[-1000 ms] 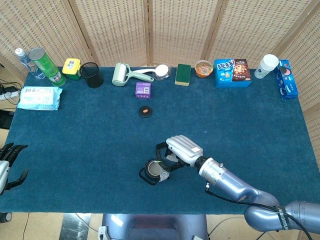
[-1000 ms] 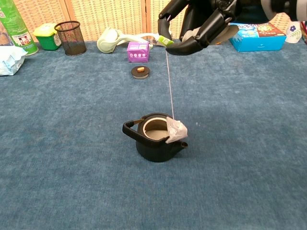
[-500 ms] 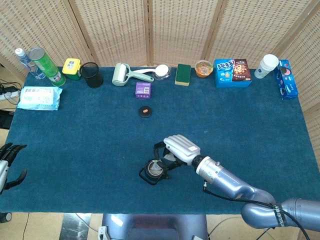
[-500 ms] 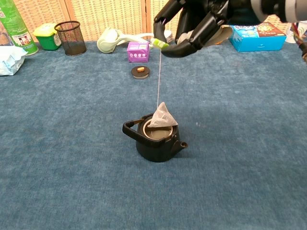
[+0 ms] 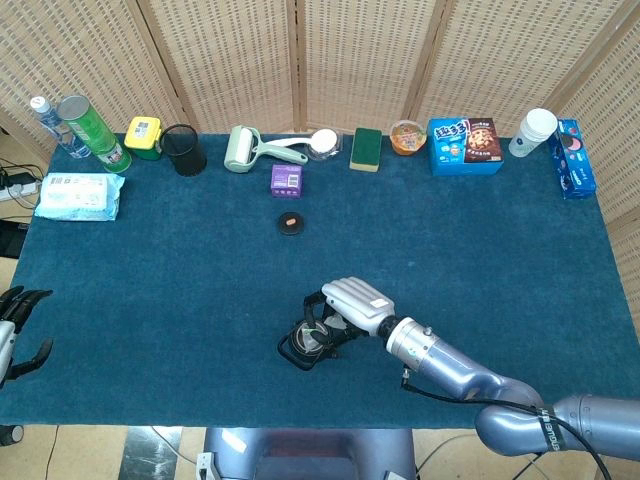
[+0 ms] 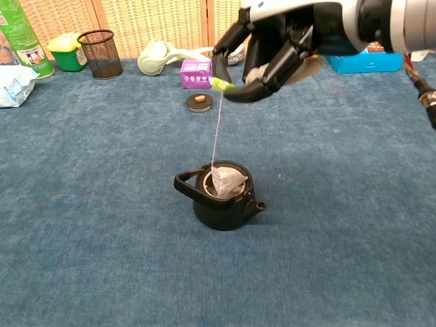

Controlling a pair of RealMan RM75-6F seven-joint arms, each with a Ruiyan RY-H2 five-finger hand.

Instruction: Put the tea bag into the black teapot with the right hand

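The tea bag (image 6: 225,182) is being hung by its string from the right robot hand (image 6: 269,51), which is being held in the upper middle of the chest view with the small green tag (image 6: 219,84) pinched between fingertips and the other fingers curled loosely around. The black teapot (image 6: 221,197) is being shown at the centre of the frame on the blue desk (image 6: 82,204), almost directly beneath that robot hand and slightly to its left, so the string is running nearly straight down with a slight lean. The bag is being seen partly sunk in the teapot's open mouth, its lower part hidden by the rim; how deep it is sitting cannot be told. The coming move is being judged as a straight lowering and release, since the bag is already lined up over the opening. In the head view the teapot (image 5: 305,343) is being largely covered by the right robot hand (image 5: 345,305), and the bag is being lost there. The left robot hand (image 5: 18,330) is being cut off at the lower left edge, well apart from the teapot, fingers spread and holding nothing.
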